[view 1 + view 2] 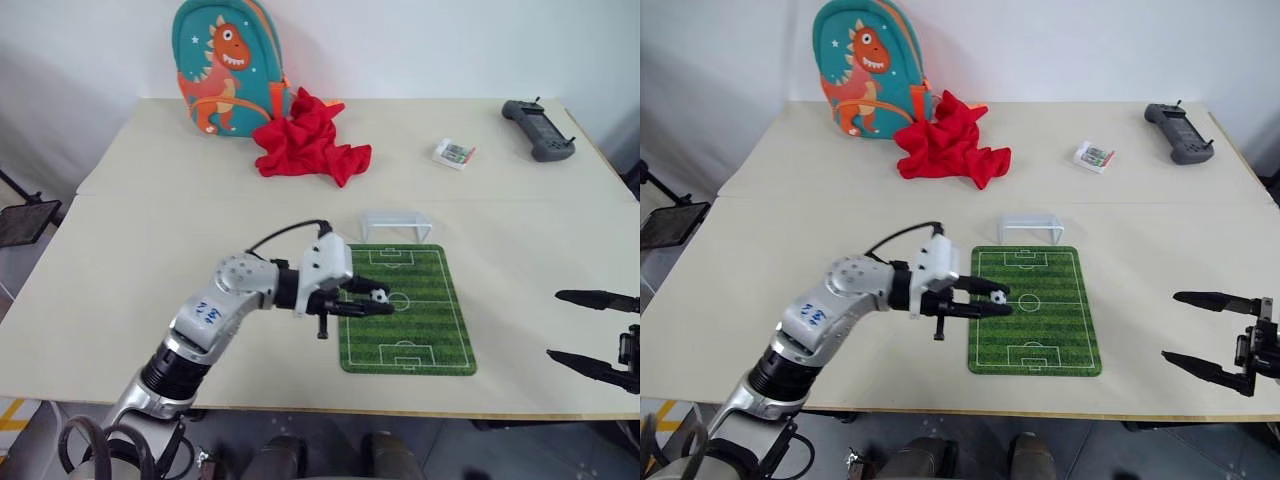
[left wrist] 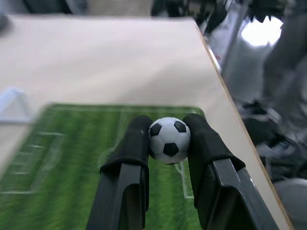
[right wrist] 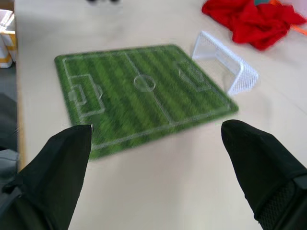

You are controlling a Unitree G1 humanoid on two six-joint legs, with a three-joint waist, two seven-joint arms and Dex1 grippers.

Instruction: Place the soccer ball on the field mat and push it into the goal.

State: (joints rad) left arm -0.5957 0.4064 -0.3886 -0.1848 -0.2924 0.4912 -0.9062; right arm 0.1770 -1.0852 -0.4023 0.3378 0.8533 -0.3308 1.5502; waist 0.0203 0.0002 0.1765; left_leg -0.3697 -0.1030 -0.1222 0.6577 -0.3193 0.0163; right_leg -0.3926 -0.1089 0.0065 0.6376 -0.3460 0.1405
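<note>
The soccer ball (image 2: pixel 169 139), white with black patches, is pinched between the two black fingers of my left gripper (image 1: pixel 375 301), which is shut on it and hangs just above the left half of the field mat (image 1: pixel 425 335) near the centre circle. The green striped mat lies on the table's near middle. The goal (image 1: pixel 397 226), a low translucent white frame, stands at the mat's far end, touching or nearly touching its edge. My right gripper (image 1: pixel 1200 332) stands open to the right of the mat near the table's front edge, with nothing between its fingers.
A red cloth (image 1: pixel 307 140) and a teal dinosaur backpack (image 1: pixel 225 65) sit at the back left. A small white packet (image 1: pixel 454 153) lies at the back right, and a dark handheld controller (image 1: pixel 538 129) at the far right corner. The table's front edge runs close to my right gripper.
</note>
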